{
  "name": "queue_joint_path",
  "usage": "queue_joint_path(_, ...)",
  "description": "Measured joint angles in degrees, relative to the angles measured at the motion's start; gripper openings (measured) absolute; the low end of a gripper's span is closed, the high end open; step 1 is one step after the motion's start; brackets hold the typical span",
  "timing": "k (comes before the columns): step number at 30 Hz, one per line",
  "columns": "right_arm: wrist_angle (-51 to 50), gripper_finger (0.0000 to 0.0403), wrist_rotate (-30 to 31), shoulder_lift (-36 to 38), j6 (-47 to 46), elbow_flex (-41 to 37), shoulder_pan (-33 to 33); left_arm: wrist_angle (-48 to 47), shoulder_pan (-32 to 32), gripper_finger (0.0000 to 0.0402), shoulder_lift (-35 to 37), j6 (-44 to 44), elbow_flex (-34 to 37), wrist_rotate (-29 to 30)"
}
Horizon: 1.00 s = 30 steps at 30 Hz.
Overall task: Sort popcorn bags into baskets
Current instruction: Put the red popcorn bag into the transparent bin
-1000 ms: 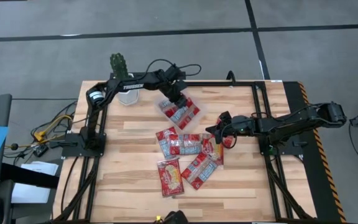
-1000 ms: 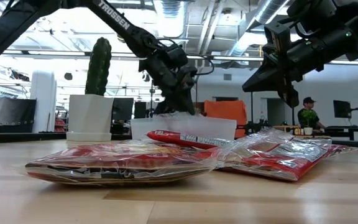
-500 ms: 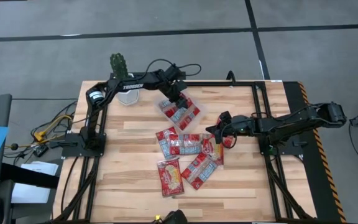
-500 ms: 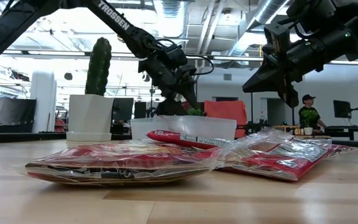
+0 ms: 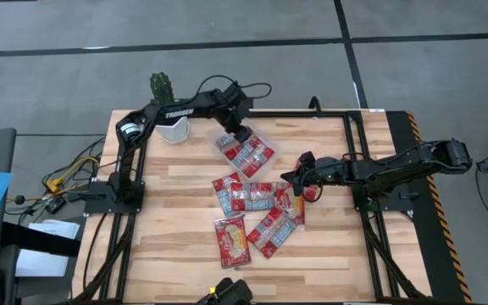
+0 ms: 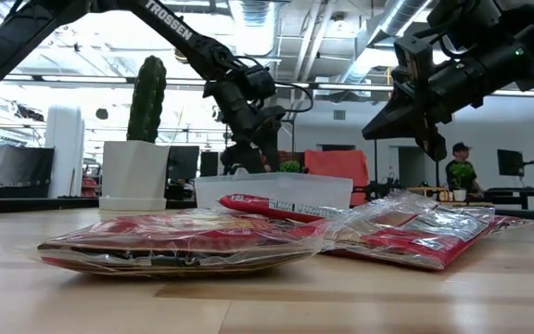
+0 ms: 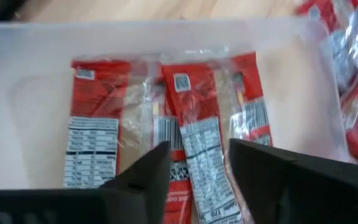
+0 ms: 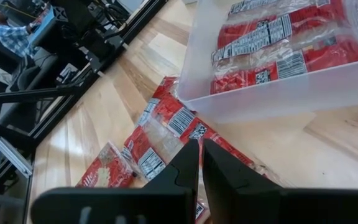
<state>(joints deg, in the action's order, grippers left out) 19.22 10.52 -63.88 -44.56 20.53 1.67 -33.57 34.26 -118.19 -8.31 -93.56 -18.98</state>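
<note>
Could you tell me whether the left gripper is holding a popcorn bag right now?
No, the left gripper is open and empty above bags in the tray.

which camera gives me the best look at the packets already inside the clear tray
The left wrist view: it looks straight down into the clear tray and shows two popcorn bags lying side by side. The high view shows them small, the right wrist view obliquely, the low view only the tray's side.

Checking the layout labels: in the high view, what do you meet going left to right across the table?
Cactus pot → left claw over the clear tray → loose popcorn bags → right claw.
</note>
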Motion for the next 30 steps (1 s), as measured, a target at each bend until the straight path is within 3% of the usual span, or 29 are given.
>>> queue_joint_path(6, -0.8, 0.0047, 0.0, 0.0, 0.0, 0.0, 0.0, 0.3, 0.1, 0.0012, 0.0, 3.3, 0.1, 1.1)
queue_joint_path(14, -0.9, 0.0047, 0.0, 0.0, 0.0, 0.0, 0.0, 1.1, -1.1, 0.0002, -2.4, 4.7, 0.1, 3.4)
queue_joint_path(19, -1.5, 0.0047, 0.0, 0.0, -0.4, 0.0, 0.3, 0.8, -3.2, 0.0, -4.8, 4.9, 0.1, 11.4)
queue_joint_path(30, -2.3, 0.0047, 0.1, 0.0, -0.4, 0.0, 0.8, 1.9, -4.9, 0.0, -6.6, 6.5, -0.3, 17.0)
